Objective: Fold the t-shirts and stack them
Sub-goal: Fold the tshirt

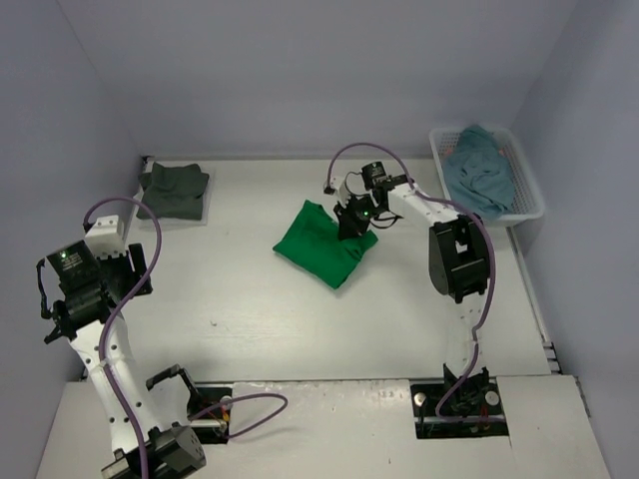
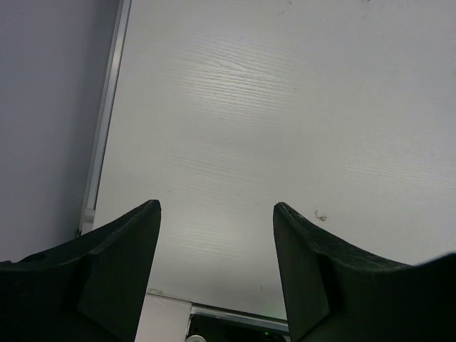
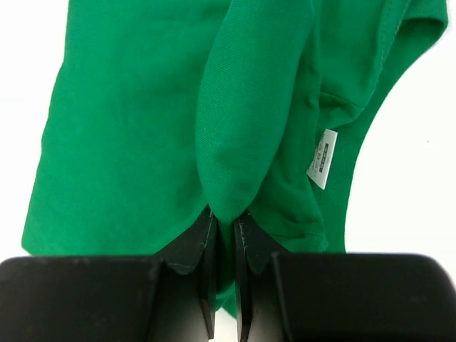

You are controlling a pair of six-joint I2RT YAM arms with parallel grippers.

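The bright green cloth t-shirt (image 1: 319, 249) is lying bunched and partly folded near the middle of the white table (image 1: 300, 329), slightly toward the far side. The right gripper (image 3: 224, 217) is standing over the shirt's right far edge, with its jaws closed almost fully on a raised fold of the green cloth. The pinched fold is bulging upward from between the fingers, and a small white care label (image 3: 322, 158) is showing just to the right of it. The left gripper (image 2: 217, 206) is hanging over bare table at the near left, with its jaws standing well apart and holding nothing. A folded dark grey-green cloth t-shirt (image 1: 175, 190) is resting at the far left corner, and a crumpled teal-blue cloth t-shirt (image 1: 479, 170) is sitting in the white plastic mesh basket (image 1: 529, 205) at the far right. The green shirt is judged to be light, limp and free of any stiffness, so it is likely to sag and drape from any single grip point. The knit surface is probably offering enough friction for a thin pinch. Taking hold at a hem, a shoulder seam or a doubled fold edge is advised. A mid-panel pinch is likely to be gathering several layers at once.
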